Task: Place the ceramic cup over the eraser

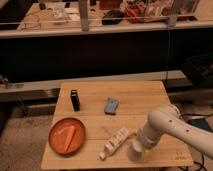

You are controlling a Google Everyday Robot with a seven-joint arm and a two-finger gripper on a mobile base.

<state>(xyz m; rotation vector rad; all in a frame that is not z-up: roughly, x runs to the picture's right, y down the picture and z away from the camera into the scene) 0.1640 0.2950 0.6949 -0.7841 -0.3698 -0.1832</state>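
Gripper (pixel 141 144) sits near the table's (pixel 135 95) front edge, right against the ceramic cup (pixel 134 151) beside the bottle (pixel 114 142); whether it clasps the cup, I cannot tell. Eraser (pixel 75 100) stands well apart.

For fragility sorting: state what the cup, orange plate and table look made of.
Ceramic cup, by the pincer near the front edge: pale, matt, opaque, probably ceramic, possibly plastic. Orange plate: smooth, evenly coloured, plastic or glazed ware. Table: light wood, judging by plank lines.
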